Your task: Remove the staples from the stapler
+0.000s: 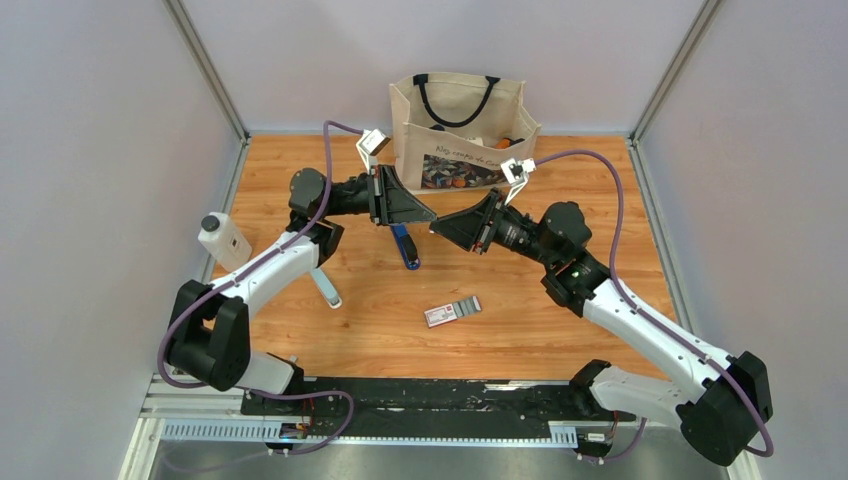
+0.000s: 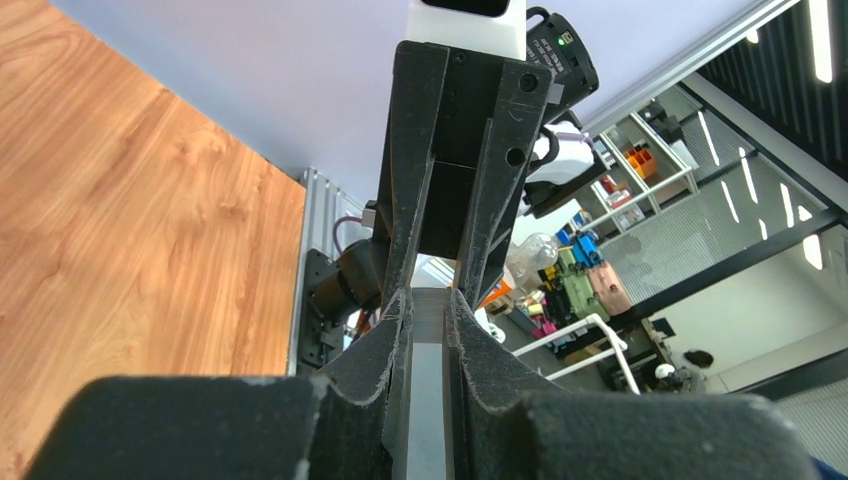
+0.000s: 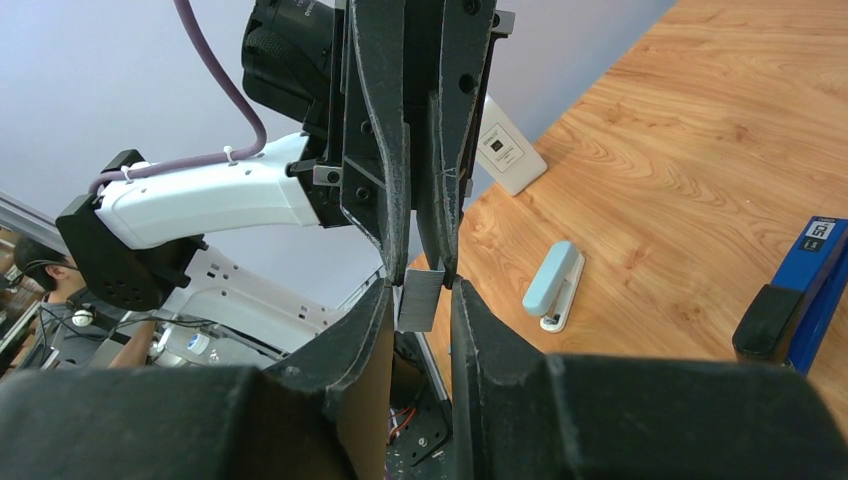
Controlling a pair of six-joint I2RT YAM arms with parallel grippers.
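My left gripper (image 1: 428, 214) and right gripper (image 1: 438, 224) meet tip to tip above the table's middle. In the left wrist view my left gripper (image 2: 428, 300) is shut on a silvery strip of staples (image 2: 428, 400) lying lengthwise between its pads. In the right wrist view the strip's end (image 3: 420, 300) sticks out into my right gripper (image 3: 420, 285), whose fingers stand narrowly apart on either side of it. The blue stapler with black parts (image 1: 405, 246) lies on the wood just below the grippers, untouched; it also shows in the right wrist view (image 3: 790, 300).
A small pale blue stapler lies left of centre, also in the right wrist view (image 3: 555, 285). A white-and-red box (image 1: 441, 315) with a grey strip beside it lies nearer the front. A white bottle (image 1: 223, 240) stands at the left and a canvas bag (image 1: 460, 130) at the back.
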